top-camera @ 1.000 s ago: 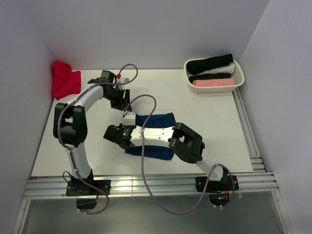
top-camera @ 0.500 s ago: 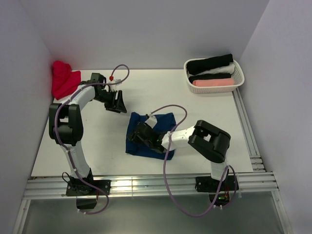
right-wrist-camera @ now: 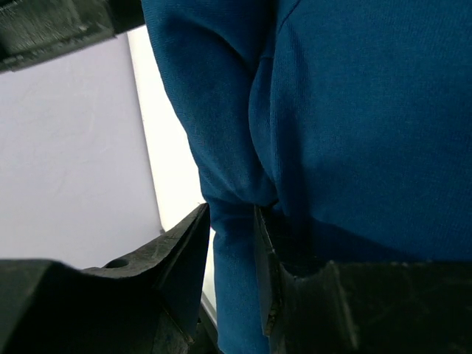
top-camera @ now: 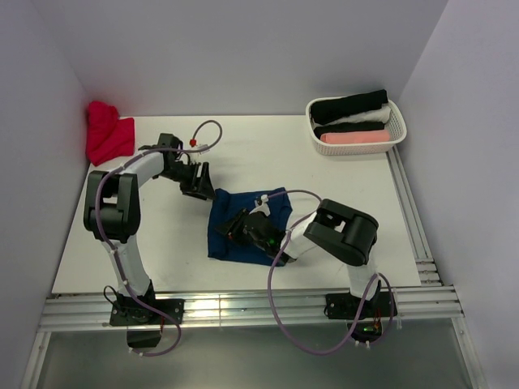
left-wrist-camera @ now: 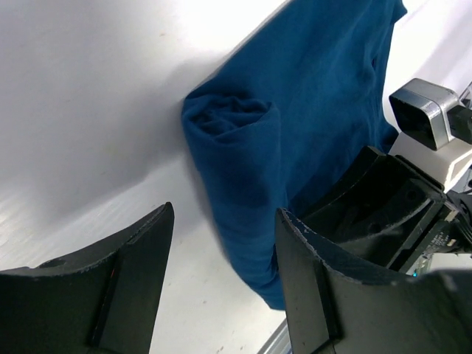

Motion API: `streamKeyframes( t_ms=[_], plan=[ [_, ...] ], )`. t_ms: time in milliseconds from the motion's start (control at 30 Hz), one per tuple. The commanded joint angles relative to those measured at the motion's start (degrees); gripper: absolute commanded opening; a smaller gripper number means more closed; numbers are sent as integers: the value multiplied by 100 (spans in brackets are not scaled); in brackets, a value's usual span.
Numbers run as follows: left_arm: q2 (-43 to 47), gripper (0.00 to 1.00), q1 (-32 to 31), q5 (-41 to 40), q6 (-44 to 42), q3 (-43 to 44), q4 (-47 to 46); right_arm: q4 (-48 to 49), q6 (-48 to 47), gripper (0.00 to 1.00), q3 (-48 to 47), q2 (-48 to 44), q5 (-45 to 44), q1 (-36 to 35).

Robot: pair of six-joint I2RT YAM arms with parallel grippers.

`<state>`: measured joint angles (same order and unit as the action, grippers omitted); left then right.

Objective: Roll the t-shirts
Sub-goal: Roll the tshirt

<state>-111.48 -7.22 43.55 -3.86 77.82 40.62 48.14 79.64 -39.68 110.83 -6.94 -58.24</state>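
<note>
White surface (top-camera: 162,243), seen from above. Within the last second the right arm (top-camera: 340,235), which had been stretched flat across the cloth, drew its elbow back toward its base. This uncovered most of the blue shirt (top-camera: 278,207). The shirt lay folded into a rectangle at the middle of the surface, with a short rolled end at its left edge (plain in the left wrist view). The roll appeared begun but far from finished.

The basket (top-camera: 357,147) stood in the far right corner, well apart. It held four rolled shirts (top-camera: 349,105): two black, one white and one pink. A red shirt (top-camera: 108,136) lay crumpled in the far left corner, not yet rolled.

The left gripper (top-camera: 200,185) had dropped from higher up. It hovered with its fingers spread and empty, just beside the far left corner of the blue shirt. The right gripper (top-camera: 241,229) had moved from off the left edge onto the cloth, and its narrowed fingers pinched a fold near the rolled end.

The right forearm still overlay the near right part of the cloth. Its cable (top-camera: 296,192) arched over the far edge. Both would probably hinder further rolling.
</note>
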Motion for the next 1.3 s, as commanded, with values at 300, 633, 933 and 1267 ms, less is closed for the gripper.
streamKeyframes(
  t_ms=[300,633,933,1267],
  plan=[
    [-14,56,-411,-268,121,-268,-749,-1833,-220,38,-338,88,61,-47],
    [-14,0,-850,-2025,632,198,-248,-5100,-1063,53,-2015,-175,-1359,-354],
    [56,0,-1167,-2606,711,383,104,-8890,-1301,59,-5100,702,-2926,-952],
    [4,0,-1325,-2676,755,497,297,-10482,-1451,59,-7087,1889,-3340,-1155]
  ],
)
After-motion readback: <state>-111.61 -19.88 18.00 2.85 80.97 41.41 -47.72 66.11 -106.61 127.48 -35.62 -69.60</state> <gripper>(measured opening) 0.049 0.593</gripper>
